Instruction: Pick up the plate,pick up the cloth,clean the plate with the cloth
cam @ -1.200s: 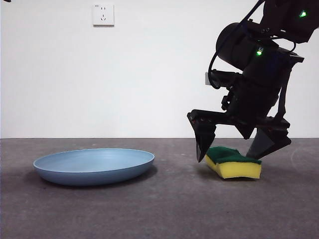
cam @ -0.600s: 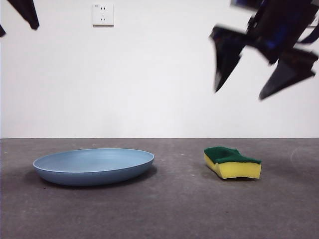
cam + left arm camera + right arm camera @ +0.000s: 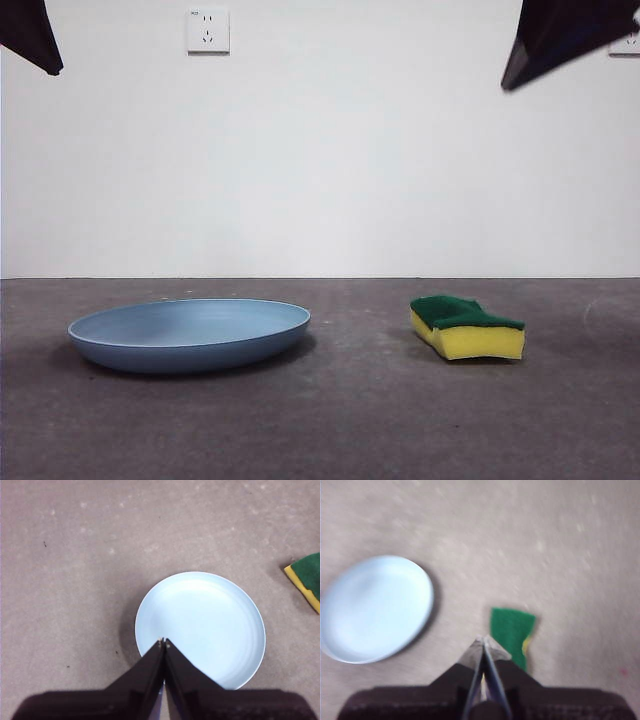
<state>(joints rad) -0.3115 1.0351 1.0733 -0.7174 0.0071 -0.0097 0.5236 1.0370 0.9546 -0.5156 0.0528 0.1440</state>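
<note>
The light-blue plate [image 3: 188,333] lies flat on the grey table at the left; it also shows in the left wrist view [image 3: 201,626] and the right wrist view [image 3: 374,607]. The cloth, a yellow sponge with a green top [image 3: 467,327], lies on the table at the right, free of any gripper; it shows in the right wrist view [image 3: 511,631] and at the edge of the left wrist view [image 3: 307,577]. My left gripper [image 3: 163,641] is shut and empty, high above the plate. My right gripper [image 3: 483,641] is shut and empty, high above the sponge.
In the front view only a black tip shows at the top left corner [image 3: 30,35] and another at the top right [image 3: 560,35]. A wall socket [image 3: 207,29] is on the white wall behind.
My right gripper, which stood open around the sponge on the table, has risen away to the top right corner and shut. The sponge stays on the table. A black tip has come in at the top left.
</note>
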